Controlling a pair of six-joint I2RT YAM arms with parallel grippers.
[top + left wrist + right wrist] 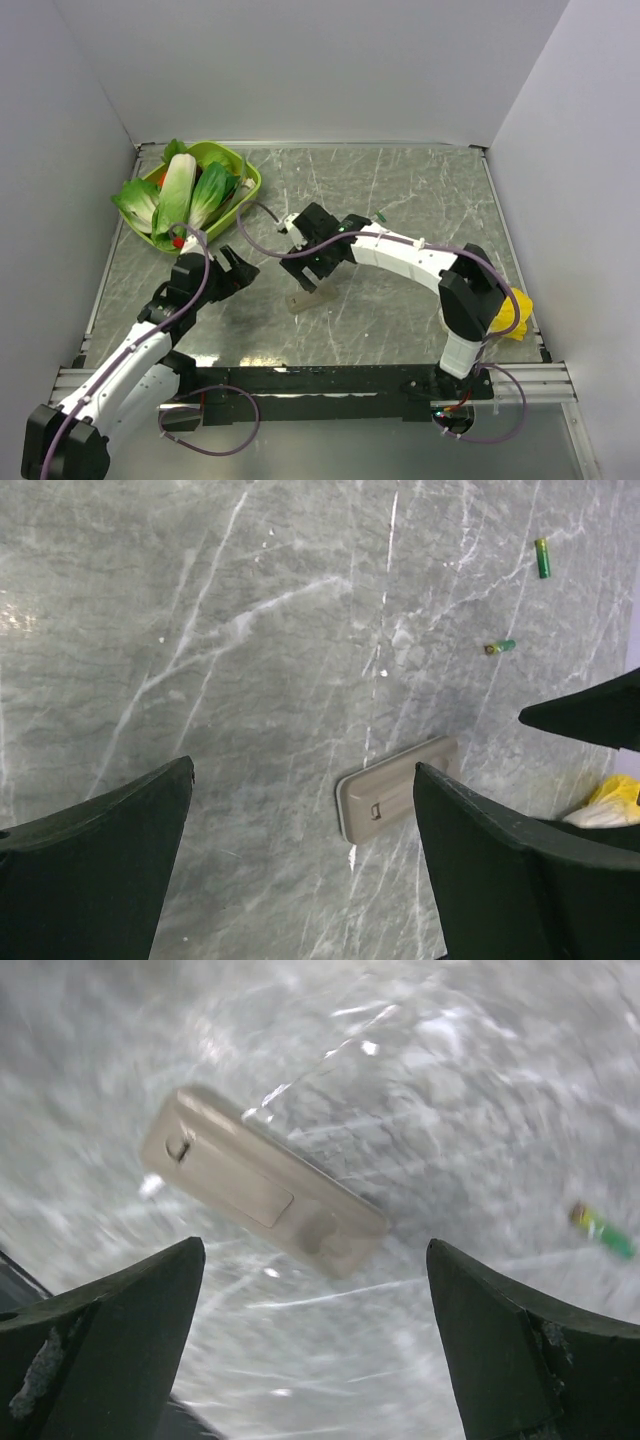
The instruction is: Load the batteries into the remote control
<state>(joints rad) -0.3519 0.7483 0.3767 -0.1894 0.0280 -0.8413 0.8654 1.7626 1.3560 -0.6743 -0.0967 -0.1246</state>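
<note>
Remote control (262, 1182) face-down below right tool (315, 1250), left tool (303, 770) beside, both apart, batteries (500, 647) nearby

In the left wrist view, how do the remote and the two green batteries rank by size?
1. Remote control, largest.
2. Upper battery looks slightly longer than lower battery, but their angles make that unsure.

I read the grey, white-veined tabletop (430, 190) as polished marble-look stone, glossy enough to throw glare. The slim grey-brown remote control (265, 1185) looks like smooth matt plastic with a faint sheen. The upper green battery (542, 557) and the lower green battery (500, 647) wear a shiny, foil-like wrap. The fingers (100, 1360) of my right gripper (315, 1248) are dark matt plastic, scuffed pale at one edge. My left gripper (302, 768) has the same dark matt plastic. The lime-green basket (225, 150) looks like glossy plastic.
</note>
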